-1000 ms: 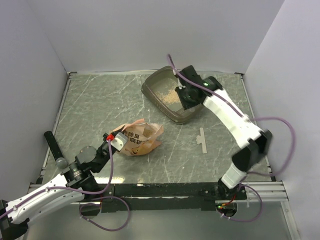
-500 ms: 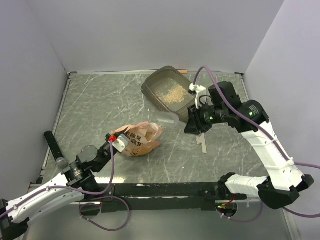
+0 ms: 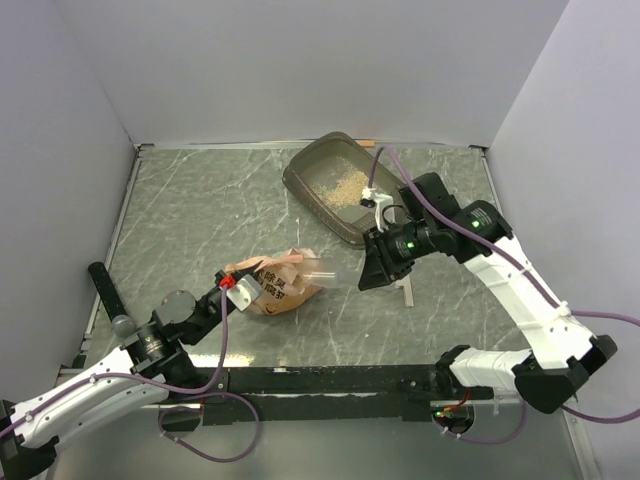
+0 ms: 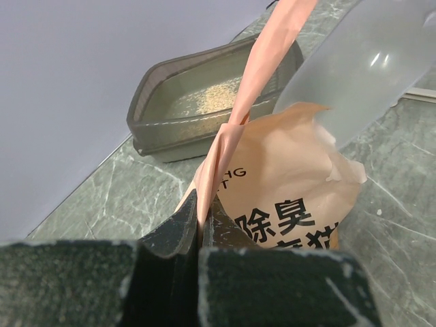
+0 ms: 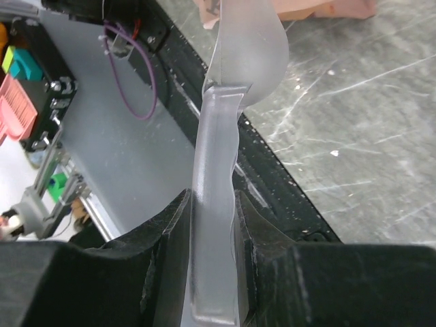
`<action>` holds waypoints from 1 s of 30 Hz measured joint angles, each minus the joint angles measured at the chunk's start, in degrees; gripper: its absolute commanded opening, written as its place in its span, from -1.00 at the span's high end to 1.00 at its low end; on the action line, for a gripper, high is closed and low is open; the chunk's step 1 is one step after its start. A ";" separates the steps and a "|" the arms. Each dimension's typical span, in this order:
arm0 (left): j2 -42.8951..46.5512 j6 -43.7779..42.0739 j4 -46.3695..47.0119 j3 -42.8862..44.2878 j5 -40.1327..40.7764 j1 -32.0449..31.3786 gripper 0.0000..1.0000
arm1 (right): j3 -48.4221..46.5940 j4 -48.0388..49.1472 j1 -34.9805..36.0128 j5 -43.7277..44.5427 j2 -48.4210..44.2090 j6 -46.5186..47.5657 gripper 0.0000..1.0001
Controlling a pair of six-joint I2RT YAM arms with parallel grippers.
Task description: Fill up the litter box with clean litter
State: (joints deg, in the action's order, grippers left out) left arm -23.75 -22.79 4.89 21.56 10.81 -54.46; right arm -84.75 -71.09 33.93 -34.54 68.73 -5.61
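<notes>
Nearest, the left arm [image 3: 110, 385] reaches forward from the near left corner of the worktop [image 3: 200, 210]. The left jaws are closed narrow on a twisted strip of the bag [image 3: 280, 280] [image 4: 286, 204], an orange-pink plastic bag with black printed characters, lying crumpled near the middle of the worktop.

Just right of the bag, the right jaws are clamped on the handle of a translucent scoop [image 3: 322, 268] [image 5: 228, 102] [image 4: 368, 61]. The scoop's bowl is at the bag's open edge. Whether it is inside the bag cannot be told. A small pale strip [image 3: 405, 295] lies flat on the worktop beside the right jaws.

Farthest, the litter box [image 3: 310, 185] [image 4: 157, 136] sits near the back wall, a short way behind the bag. The litter [image 3: 345, 185] [image 4: 204, 99] forms a thin pale tan patch on the box floor. The rest of the floor is bare.
</notes>
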 measured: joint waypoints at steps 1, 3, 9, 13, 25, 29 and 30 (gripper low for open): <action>0.00 0.00 -0.07 0.00 -0.37 0.00 0.99 | -0.04 -0.04 0.33 -0.28 0.57 -0.11 1.00; -0.02 0.00 -0.22 0.02 -0.94 0.00 0.98 | -0.57 -0.13 1.01 -0.57 2.29 -0.39 1.00; -0.04 0.00 -1.29 0.37 -2.27 -0.02 0.98 | -2.01 0.09 2.93 -0.44 9.25 -0.74 1.00; -0.02 0.00 -1.90 0.68 -2.75 -0.02 0.98 | -2.03 1.77 3.69 -1.51 12.66 -1.49 1.00; -0.07 0.00 -2.67 0.96 -3.04 -0.17 0.98 | -0.74 11.87 3.43 -2.10 16.63 -8.46 0.99; -0.11 0.00 -2.84 0.96 -3.02 -0.17 0.99 | 0.17 14.82 1.42 -1.05 16.39 -11.89 0.97; -0.11 0.00 -2.86 0.96 -3.02 -0.17 0.98 | 0.68 15.56 0.81 -0.79 16.17 -12.90 0.95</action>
State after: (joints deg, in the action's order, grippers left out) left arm -23.86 -22.79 2.02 22.52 7.79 -54.63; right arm -84.07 -55.53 34.74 -35.33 84.90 -18.50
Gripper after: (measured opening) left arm 0.037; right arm 0.338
